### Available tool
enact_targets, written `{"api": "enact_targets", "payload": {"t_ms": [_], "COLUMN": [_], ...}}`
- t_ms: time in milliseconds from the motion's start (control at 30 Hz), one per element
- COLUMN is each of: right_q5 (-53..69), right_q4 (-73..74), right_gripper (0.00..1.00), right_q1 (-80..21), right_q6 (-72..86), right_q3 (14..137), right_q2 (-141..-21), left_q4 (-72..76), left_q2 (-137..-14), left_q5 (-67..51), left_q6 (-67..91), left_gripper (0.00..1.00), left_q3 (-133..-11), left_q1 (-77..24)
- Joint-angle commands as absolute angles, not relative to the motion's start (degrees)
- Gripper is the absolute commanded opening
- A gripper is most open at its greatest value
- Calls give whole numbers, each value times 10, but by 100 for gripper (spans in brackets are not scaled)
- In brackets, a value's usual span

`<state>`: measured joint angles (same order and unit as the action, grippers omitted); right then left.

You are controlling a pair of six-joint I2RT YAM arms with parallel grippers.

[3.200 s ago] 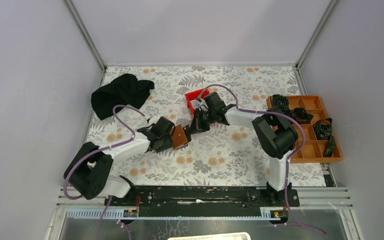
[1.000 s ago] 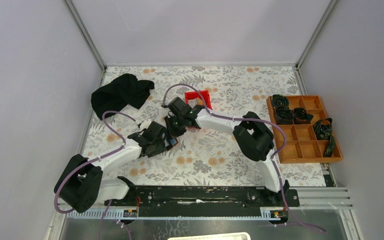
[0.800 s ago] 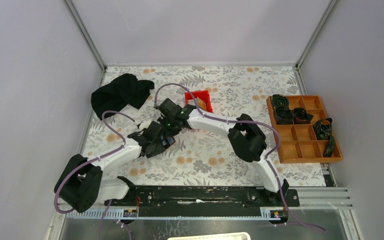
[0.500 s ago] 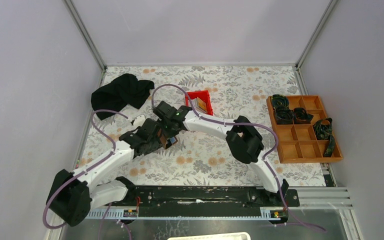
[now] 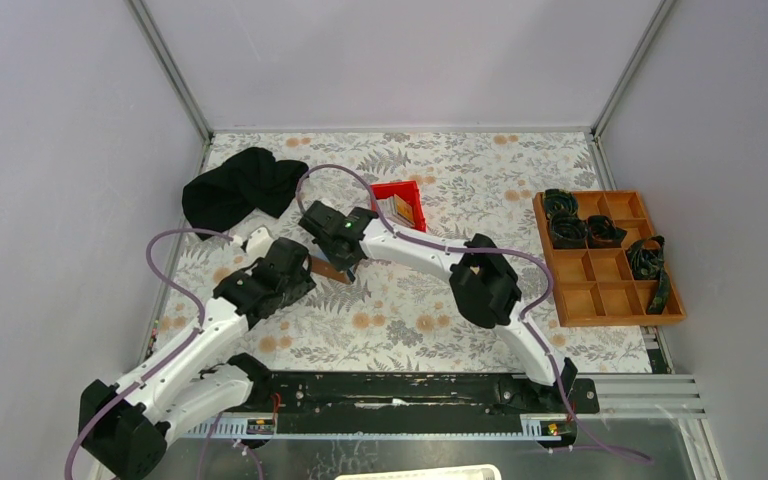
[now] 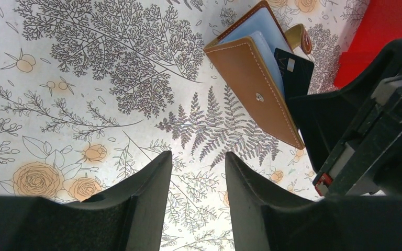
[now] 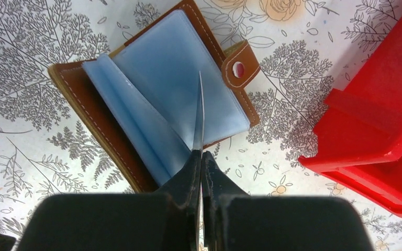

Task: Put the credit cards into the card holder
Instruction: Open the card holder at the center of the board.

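Brown leather card holder [image 7: 172, 83] is laid open on the floral surface [image 6: 84, 78], just beside the red bin [image 7: 382, 115], with its blue sleeves exposed. A dark credit card [image 7: 200, 115] is pinched edge-on by the right end effector [image 7: 201, 157] at those sleeves. The left end effector [image 6: 198, 162] is held spread and empty nearby.

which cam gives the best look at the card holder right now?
Right wrist: the card holder lies open, blue sleeves and tab clasp in full view. Left wrist shows it obliquely, partly behind the right gripper. Top external shows only a brown sliver between the arms.
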<state>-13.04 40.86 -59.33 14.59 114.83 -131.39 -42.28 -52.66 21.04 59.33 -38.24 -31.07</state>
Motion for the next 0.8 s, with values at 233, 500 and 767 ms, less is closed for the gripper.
{"api": "enact_targets", "payload": {"t_ms": [233, 500, 767], "right_q5": [-173, -191, -189], "right_q4": [415, 388, 360], "right_gripper": [0, 0, 0], "right_q1": [-619, -641, -654], "right_q6": [120, 122, 135], "right_q3": [1095, 1040, 1006], "right_q2": [-1286, -1260, -1248], "left_q4": [-416, -424, -433], "left_q2": [-505, -463, -411], "left_q5": [241, 248, 267], "left_q6": [665, 745, 799], "left_gripper": [50, 50, 50], "left_q3": [-370, -337, -310], "left_q1": [-308, -308, -308]}}
